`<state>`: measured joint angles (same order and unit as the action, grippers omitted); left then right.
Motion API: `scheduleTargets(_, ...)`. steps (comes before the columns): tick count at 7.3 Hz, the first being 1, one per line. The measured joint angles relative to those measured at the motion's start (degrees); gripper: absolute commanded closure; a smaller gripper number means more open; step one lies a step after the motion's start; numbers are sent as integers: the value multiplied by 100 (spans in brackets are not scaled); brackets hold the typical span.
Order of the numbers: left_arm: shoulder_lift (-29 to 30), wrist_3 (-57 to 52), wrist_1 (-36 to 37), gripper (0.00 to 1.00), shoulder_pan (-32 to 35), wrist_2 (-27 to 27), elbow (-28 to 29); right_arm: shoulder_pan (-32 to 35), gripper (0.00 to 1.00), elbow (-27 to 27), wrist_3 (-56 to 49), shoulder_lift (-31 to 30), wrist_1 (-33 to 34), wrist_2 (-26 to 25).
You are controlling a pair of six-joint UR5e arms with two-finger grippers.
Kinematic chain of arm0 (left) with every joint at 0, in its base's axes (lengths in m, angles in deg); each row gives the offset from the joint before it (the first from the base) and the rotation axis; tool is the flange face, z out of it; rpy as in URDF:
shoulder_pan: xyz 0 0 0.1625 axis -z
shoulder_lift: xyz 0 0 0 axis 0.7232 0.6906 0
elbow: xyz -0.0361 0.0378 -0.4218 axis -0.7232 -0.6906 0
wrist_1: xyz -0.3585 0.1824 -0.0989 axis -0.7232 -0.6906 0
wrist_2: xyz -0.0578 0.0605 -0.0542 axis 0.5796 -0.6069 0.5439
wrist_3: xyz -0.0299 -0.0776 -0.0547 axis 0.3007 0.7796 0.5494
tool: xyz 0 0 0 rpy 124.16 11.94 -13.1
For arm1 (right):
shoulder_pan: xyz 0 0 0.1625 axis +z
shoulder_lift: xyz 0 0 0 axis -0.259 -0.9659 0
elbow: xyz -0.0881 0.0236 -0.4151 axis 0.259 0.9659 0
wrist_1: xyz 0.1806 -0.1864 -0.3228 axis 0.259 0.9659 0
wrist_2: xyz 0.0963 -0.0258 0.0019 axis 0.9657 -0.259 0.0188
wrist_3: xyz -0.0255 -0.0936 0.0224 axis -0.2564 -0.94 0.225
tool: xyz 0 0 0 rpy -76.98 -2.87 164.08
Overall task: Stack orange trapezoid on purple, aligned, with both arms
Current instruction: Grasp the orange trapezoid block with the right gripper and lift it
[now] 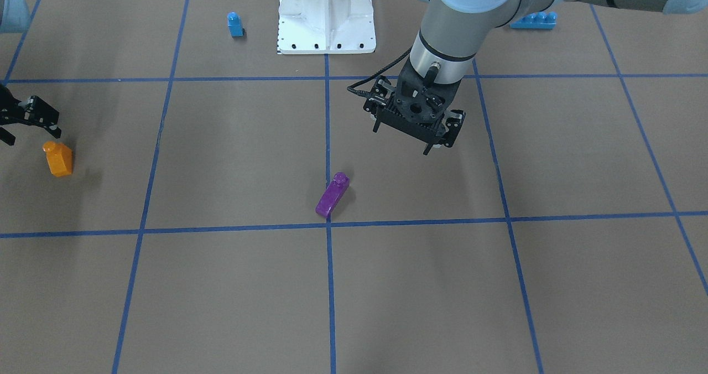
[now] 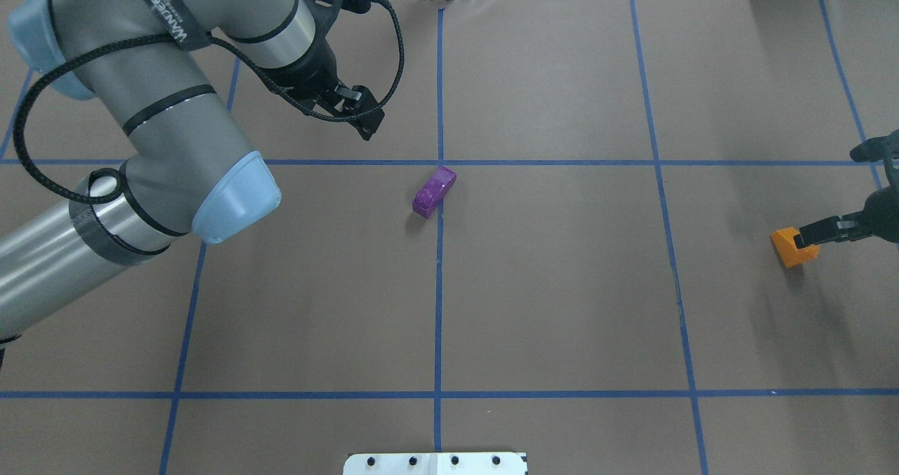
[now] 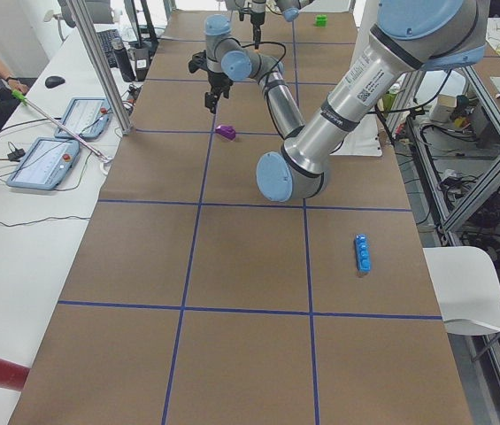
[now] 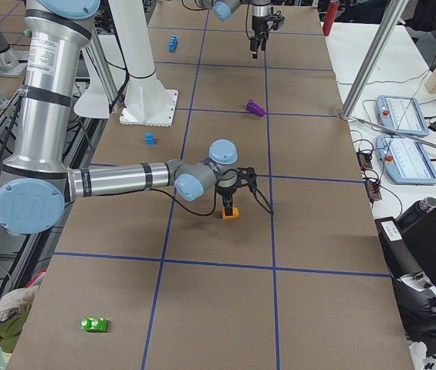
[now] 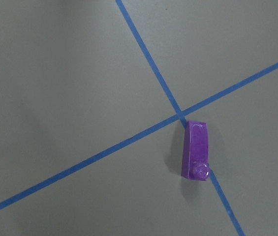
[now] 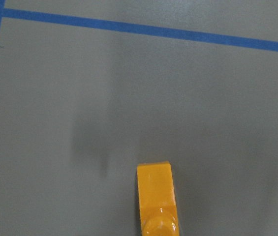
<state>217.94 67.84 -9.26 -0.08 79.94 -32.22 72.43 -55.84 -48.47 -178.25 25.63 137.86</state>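
The orange trapezoid [image 1: 58,159] sits far out toward one end of the brown bench [image 1: 232,158], just under the right end effector [image 1: 30,133], whose fingers are spread and empty. The purple [image 1: 332,196] sits mid-bench by a crossing of blue tape lines [image 1: 330,285]. The left end effector [image 1: 402,140] hangs near it, off to one side, also released.

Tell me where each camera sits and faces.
Front: across the table, facing the base; left arm at right.
Overhead: behind the base, looking down; left arm left, right fingers right.
Left side: table's left end; left arm near.
Right side: right end; right arm near.
Left wrist: down on purple brick; no body.
Right wrist: down on orange brick; no body.
Front and overhead share both bricks.
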Motion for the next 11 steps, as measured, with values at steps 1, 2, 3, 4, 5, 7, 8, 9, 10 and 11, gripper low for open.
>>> scheduleTargets(1,-1,0,-2,0,-4,-1,0,-89,0,137,8,59,-11,-53)
scheduleTargets(2,-4,0,-3,0,-7,-5,0,-192,0,230,2,107,-15,-126)
scheduleTargets(3,-7,0,-3,0,-9,-7,0,-290,1,333,-15,200,-17,-170)
scheduleTargets(4,-8,0,-3,0,-9,-10,1,-354,2,460,-40,319,-17,-191)
scheduleTargets(5,-10,0,-3,0,-9,-14,2,-383,4,559,-81,403,-17,-199)
scheduleTargets(7,-21,0,-9,0,-9,-19,4,-390,10,624,-201,436,-18,-195)
scheduleTargets(8,-40,2,-17,0,-15,-22,4,-389,26,629,-244,415,-17,-181)
scheduleTargets(9,-57,6,-29,0,-21,-24,4,-385,38,631,-274,389,-17,-159)
scheduleTargets(10,-60,10,-35,0,-27,-25,3,-383,52,632,-287,377,-16,-136)
scheduleTargets(11,-62,14,-37,0,-29,-25,-2,-382,67,631,-291,374,-12,-121)
